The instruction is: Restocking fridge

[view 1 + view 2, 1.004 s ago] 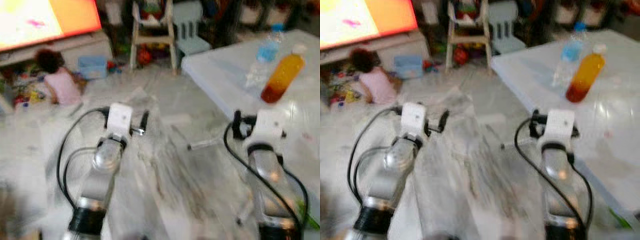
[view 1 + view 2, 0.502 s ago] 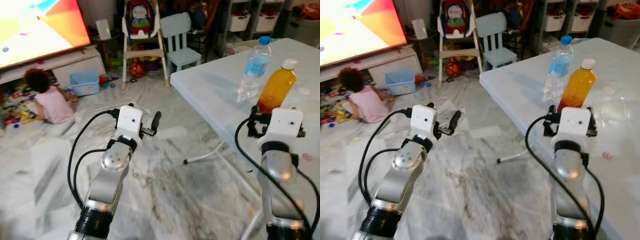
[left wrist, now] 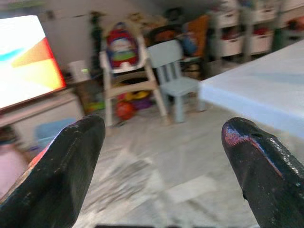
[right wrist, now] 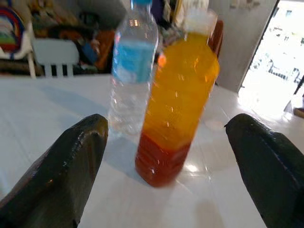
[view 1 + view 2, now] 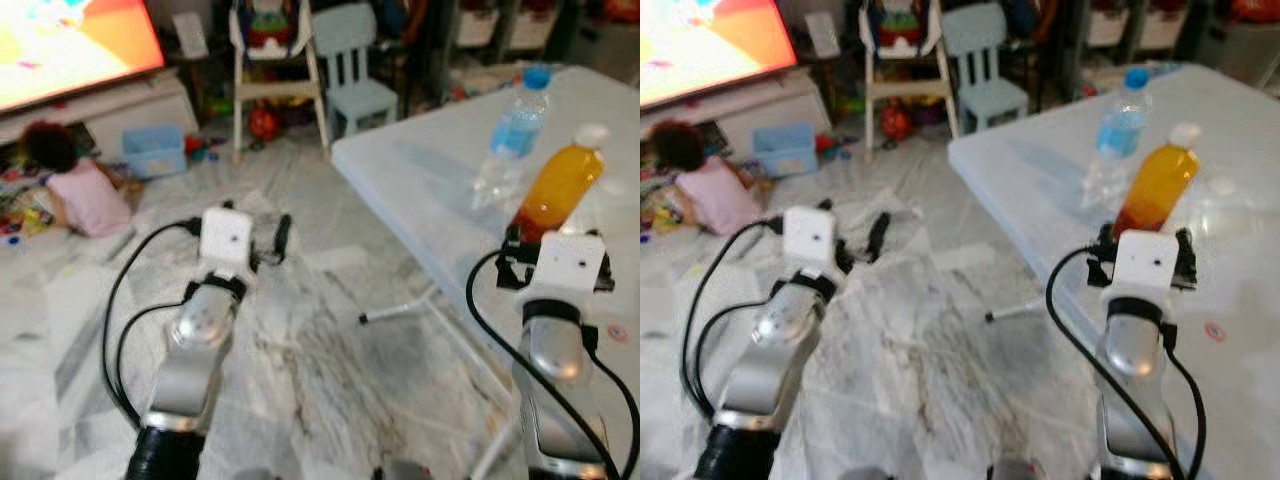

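1. Right gripper (image 4: 166, 142): the jaws stand wide apart with nothing between them, pointed straight at the orange juice bottle (image 4: 178, 99). The bottle sits centred in the gap but ahead of the fingertips, not yet touched

2. Left gripper (image 3: 161, 156): the jaws are apart and empty, held over the marble floor (image 5: 330, 340) and aimed toward the far side of the room. It has no part in the present step

3. Task items: the orange juice bottle stands upright on the white surface (image 5: 430, 190), with a white cap and a darker red layer at its base. A clear water bottle (image 5: 512, 130) with a blue cap and blue label stands just beside it, slightly farther from the robot

4. Step in hand, as judged: approach for the first pick. The right arm (image 5: 553, 360) is lined up with the juice bottle; no fridge can be seen

5. Next move, as judged: advance the right gripper until the fingers flank the lower body of the juice bottle, then close. Keep the far finger clear of the water bottle, which stands near enough to be knocked over

6. Surroundings: a person (image 5: 70, 190) sits on the floor near the lit screen (image 5: 70, 50), well apart from both arms; a high chair (image 5: 268, 60) and a small blue chair (image 5: 350, 70) stand beyond
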Controlling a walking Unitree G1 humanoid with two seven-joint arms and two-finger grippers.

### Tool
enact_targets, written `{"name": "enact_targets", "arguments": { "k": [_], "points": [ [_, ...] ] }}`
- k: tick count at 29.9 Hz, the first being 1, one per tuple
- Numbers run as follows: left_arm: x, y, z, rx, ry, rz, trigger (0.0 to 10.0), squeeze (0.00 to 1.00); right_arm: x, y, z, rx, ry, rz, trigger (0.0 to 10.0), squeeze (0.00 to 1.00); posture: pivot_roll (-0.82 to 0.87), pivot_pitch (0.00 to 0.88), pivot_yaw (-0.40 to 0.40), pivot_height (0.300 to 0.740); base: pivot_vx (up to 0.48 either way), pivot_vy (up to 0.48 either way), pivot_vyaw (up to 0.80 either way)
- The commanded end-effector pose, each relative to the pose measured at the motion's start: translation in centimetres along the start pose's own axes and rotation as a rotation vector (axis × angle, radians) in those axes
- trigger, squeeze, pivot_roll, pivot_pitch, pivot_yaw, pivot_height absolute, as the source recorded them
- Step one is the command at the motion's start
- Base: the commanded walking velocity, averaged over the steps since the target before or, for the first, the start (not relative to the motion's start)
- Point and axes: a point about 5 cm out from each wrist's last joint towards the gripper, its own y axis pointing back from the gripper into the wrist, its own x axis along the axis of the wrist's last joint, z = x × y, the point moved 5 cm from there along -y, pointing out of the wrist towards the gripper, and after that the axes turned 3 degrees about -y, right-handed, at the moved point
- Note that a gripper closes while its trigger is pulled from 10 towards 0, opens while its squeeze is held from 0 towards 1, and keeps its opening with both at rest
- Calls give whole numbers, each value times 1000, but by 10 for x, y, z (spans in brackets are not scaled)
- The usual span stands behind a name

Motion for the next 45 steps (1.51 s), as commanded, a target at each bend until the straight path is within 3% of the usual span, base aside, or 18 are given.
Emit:
{"name": "enact_targets", "arguments": {
  "k": [1,4,9,19,30,40,41,45],
  "points": [
    [9,1,0,-5,-11,22,10000,0,8,-9,8,-32,-3,28,10000,0,-53,5,70,740,0,0,0],
    [12,3,0,-13,-16,31,10000,0,15,-23,13,-67,15,54,10000,0,-46,16,66,740,0,0,0],
    [12,4,4,-36,-3,34,10000,0,23,-51,17,-111,-34,57,10000,0,-40,19,65,740,151,0,0],
    [16,3,7,-57,16,39,10000,0,28,-59,20,-121,-20,71,10000,0,-40,25,68,740,477,0,-351],
    [15,4,9,-53,71,37,10000,0,35,-47,18,-102,69,128,10000,0,-47,18,54,740,124,376,-176],
    [21,10,13,-81,87,70,10000,0,13,-11,25,-88,173,70,10000,0,-46,15,44,740,0,187,0],
    [21,12,16,-108,92,70,10000,0,-5,9,34,-84,210,1,10000,0,-54,17,49,740,0,0,0],
    [20,13,18,-116,93,69,10000,0,-11,17,36,-75,216,-21,10000,0,-56,17,49,740,0,0,0]
  ]
}}
